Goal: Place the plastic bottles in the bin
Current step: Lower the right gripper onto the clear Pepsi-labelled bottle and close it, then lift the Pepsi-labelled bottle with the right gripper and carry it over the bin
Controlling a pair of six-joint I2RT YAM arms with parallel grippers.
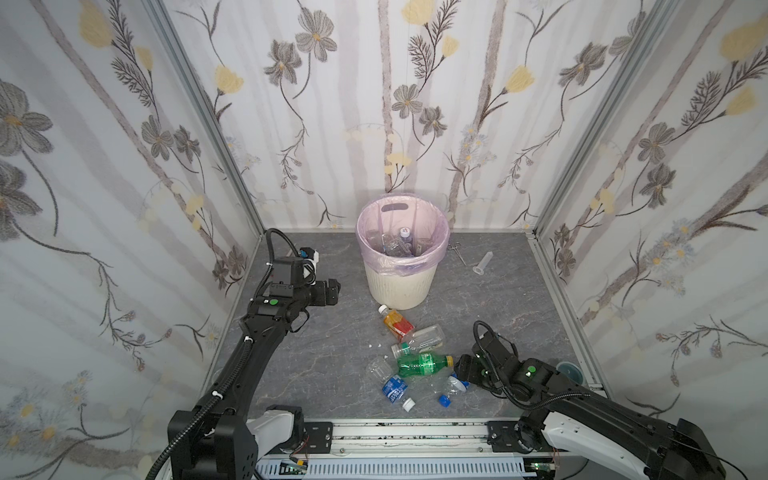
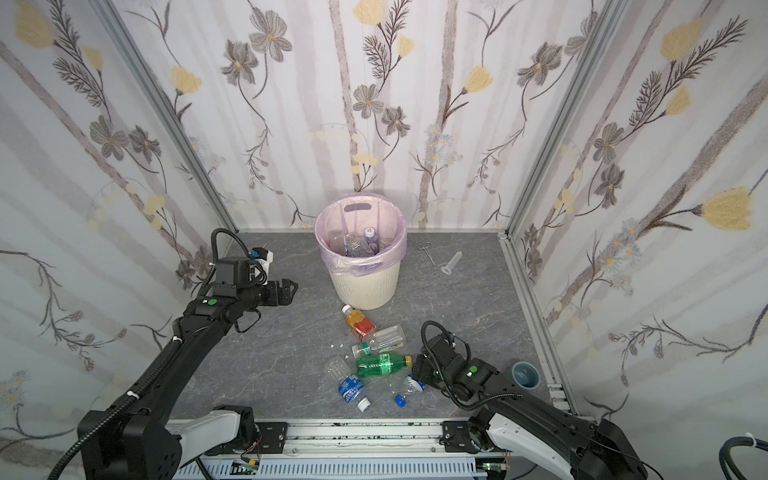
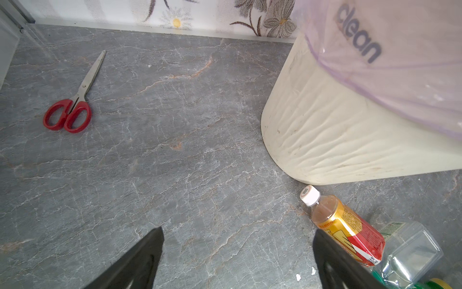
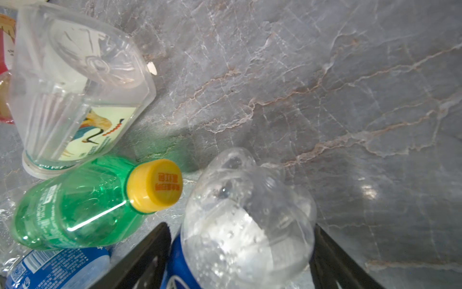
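Altogether five plastic bottles [image 1: 424, 336] lie on the grey table [image 1: 316, 357], as far as the heap lets me count. There is one orange bottle [image 1: 397, 322], one green bottle [image 1: 424, 363] and three clear ones, two of them blue-labelled.

The single bin [image 1: 401, 286] stands upright at the back of the table, lined with a pink bag [image 1: 390, 266]. It holds several more clear bottles, too tangled to count, and one with a white cap stands up among them.

The orange bottle lies with its white cap toward the bin, just short of the bin's base. The green bottle lies crosswise, its yellow cap toward the right arm.

The left gripper [image 1: 334, 291] hangs beside the bin with its fingers wide apart and nothing between them. The right gripper [image 4: 240, 225] has a finger on each side of a clear blue-labelled bottle [image 4: 250, 195], whose base points away from the wrist. I cannot tell whether the fingers squeeze it.
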